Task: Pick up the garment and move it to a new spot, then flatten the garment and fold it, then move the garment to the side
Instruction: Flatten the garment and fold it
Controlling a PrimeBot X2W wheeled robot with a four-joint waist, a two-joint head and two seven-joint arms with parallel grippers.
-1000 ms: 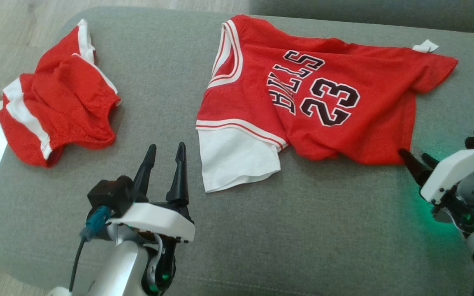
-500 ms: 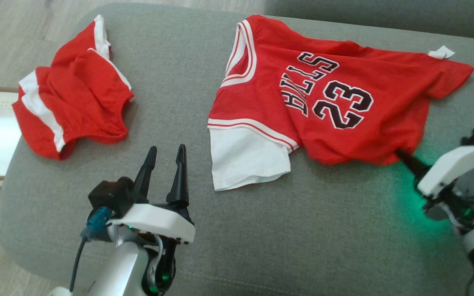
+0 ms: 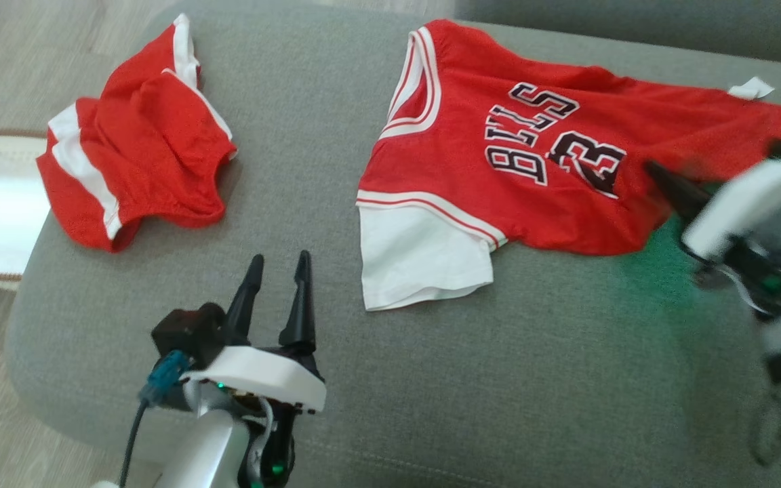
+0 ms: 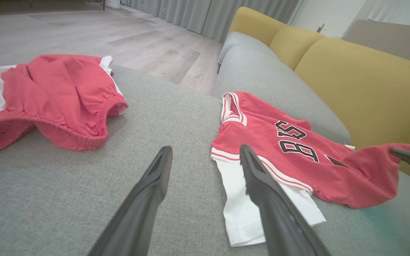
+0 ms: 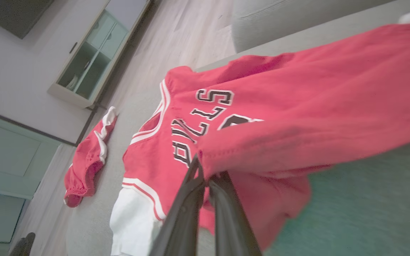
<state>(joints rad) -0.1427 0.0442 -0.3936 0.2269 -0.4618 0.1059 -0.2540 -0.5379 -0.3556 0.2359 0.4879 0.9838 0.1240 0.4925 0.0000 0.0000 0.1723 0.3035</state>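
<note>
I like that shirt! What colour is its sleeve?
White, on the red jersey; the head view shows the sleeve best.

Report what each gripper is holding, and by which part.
The right gripper is shut on the red basketball jersey with a white sleeve, pinching its bottom hem. The left gripper is open, holding nothing.
</note>
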